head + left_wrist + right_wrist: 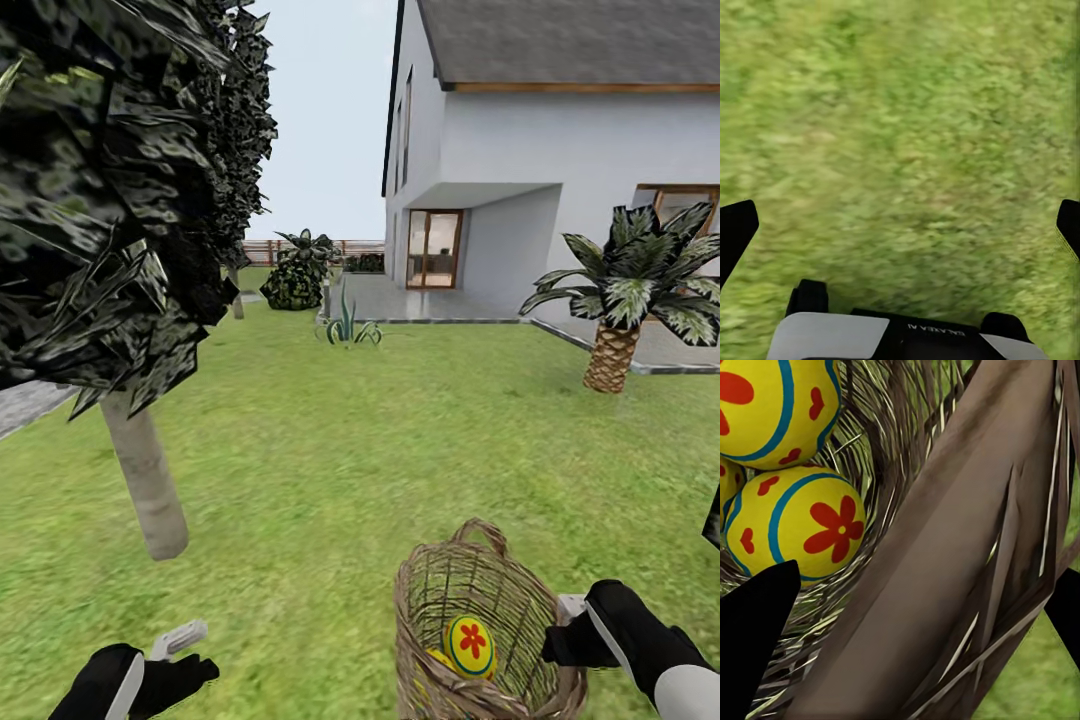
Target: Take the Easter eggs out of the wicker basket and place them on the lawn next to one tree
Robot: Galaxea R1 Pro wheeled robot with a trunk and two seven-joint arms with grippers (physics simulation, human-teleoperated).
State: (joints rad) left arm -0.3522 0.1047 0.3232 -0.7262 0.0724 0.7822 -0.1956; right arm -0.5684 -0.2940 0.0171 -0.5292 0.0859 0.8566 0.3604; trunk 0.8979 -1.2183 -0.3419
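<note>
The wicker basket (480, 610) is low in the head view, right of centre, over the lawn (330, 450). One Easter egg (470, 645) shows clearly inside it, with a second yellow one (438, 660) beside it. The right wrist view looks into the wicker basket (967, 547) at three Easter eggs (802, 529) (776, 405) (726, 487). My right gripper (565, 625) (922, 607) is shut on the basket's rim, one finger inside and one outside. My left gripper (185, 652) (900, 232) hangs open over bare grass. A tree (145, 480) with a pale trunk stands close on the left.
A short palm (612, 355) stands at the right by the grey paving (430, 300) and the white house (560, 180). A spiky plant (347, 328) and a dark bush (293, 283) are further back. Open grass lies between the tree and the basket.
</note>
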